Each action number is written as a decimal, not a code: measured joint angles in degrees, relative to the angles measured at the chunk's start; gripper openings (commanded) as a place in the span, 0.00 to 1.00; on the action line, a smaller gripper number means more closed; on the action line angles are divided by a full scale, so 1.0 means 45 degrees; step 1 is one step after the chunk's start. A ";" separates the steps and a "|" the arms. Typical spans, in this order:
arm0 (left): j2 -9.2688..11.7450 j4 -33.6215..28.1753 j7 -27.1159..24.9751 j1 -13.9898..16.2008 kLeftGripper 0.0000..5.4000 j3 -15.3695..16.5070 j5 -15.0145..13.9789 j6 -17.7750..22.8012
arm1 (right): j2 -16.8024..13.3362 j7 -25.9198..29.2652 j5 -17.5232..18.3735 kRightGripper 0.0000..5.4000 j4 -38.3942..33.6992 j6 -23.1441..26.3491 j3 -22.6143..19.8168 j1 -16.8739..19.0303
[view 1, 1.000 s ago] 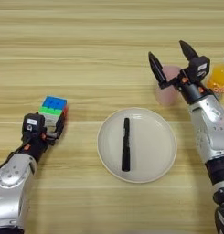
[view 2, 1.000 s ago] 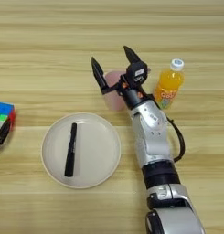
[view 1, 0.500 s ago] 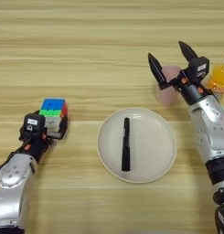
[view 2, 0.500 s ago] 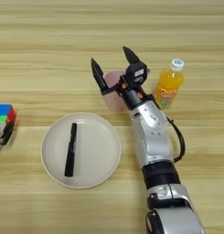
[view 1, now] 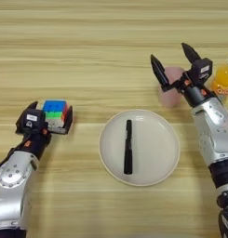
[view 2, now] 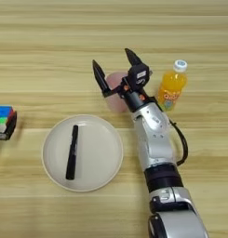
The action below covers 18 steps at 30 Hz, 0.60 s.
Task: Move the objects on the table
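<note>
A multicoloured puzzle cube [view 1: 55, 113] sits on the table [view 1: 87, 56] at the left. My left gripper [view 1: 49, 117] is open around it, with a black finger on each side. Far to the right, my right gripper [view 1: 173, 60] stands wide open, its two black fingers spread above the rim of the pale pink cup [view 1: 169, 93]; the cup's right side is hidden behind the gripper. The orange-juice bottle [view 2: 171, 88] with its white cap stands upright just right of that gripper, apart from it.
A round beige plate [view 1: 155, 160] lies in the middle near the front, with a slim black pen [view 1: 128, 146] lying lengthwise on it. Bare wooden table stretches along the far edge.
</note>
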 measured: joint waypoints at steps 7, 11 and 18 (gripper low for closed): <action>-0.0188 -0.0061 0.0051 -0.0409 1.00 -0.0263 0.0081 -0.0780 | 0.0030 -0.0006 0.0000 1.00 -0.0001 -0.0008 0.0000 -0.0002; -0.0540 0.0360 0.0052 -0.0986 1.00 -0.0601 0.0096 -0.1158 | 0.0039 -0.0023 -0.0001 1.00 -0.0020 -0.0009 -0.0003 -0.0002; -0.0659 0.1654 0.0158 -0.1824 1.00 -0.0642 0.0186 -0.2108 | -0.0086 -0.0197 -0.0034 1.00 -0.0104 -0.0023 -0.0186 -0.0016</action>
